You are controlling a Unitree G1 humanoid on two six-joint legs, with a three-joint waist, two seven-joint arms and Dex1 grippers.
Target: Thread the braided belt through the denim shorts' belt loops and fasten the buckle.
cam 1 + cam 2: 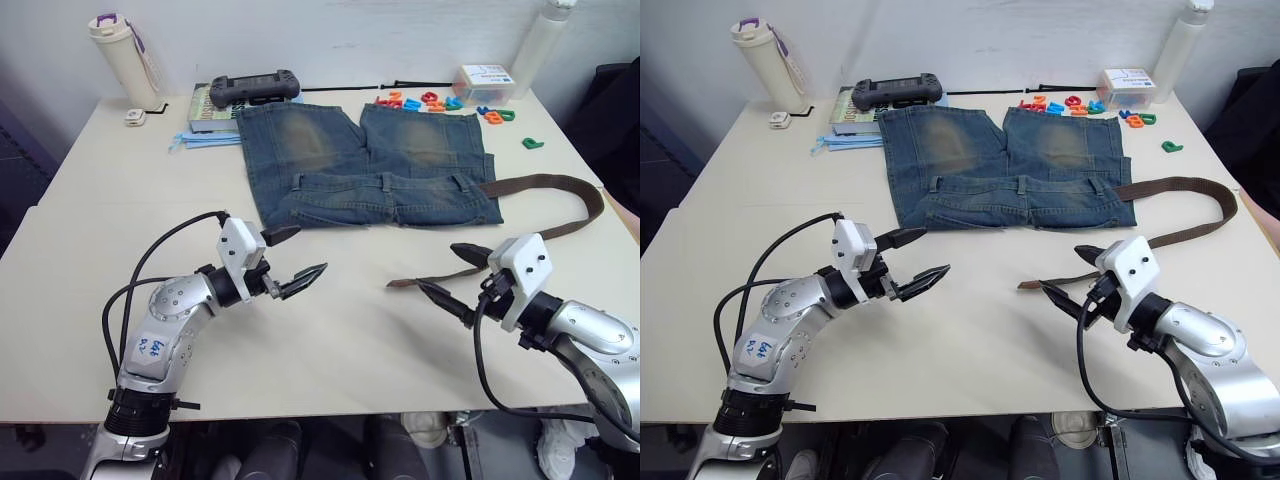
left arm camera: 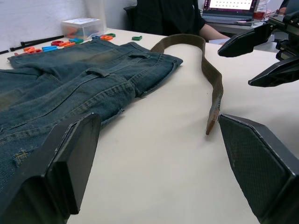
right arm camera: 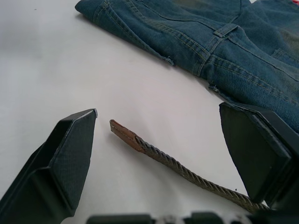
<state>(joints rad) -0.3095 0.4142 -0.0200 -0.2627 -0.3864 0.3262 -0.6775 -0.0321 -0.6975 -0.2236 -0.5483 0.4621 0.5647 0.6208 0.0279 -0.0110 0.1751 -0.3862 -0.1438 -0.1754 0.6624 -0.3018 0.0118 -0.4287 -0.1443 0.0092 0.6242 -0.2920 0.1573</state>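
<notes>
The denim shorts (image 1: 330, 150) lie flat at the table's middle back, waistband toward me, with belt loops (image 1: 385, 183) along it. The braided belt (image 1: 590, 200) runs out from the waistband's right end, curves round to the right and comes back toward me. Its tan leather end (image 3: 122, 132) lies on the table beyond and below the fingertips of my open right gripper (image 1: 435, 265). My left gripper (image 1: 313, 248) hovers open and empty just in front of the waistband's left corner. The buckle is hidden.
Along the far edge stand a cream bottle (image 1: 125, 60), a game controller (image 1: 253, 88) on a book, coloured plastic letters (image 1: 430, 102), a clear box (image 1: 482, 82) and a thin black cable (image 1: 350, 88). A person (image 2: 177, 16) sits beyond the table's right side.
</notes>
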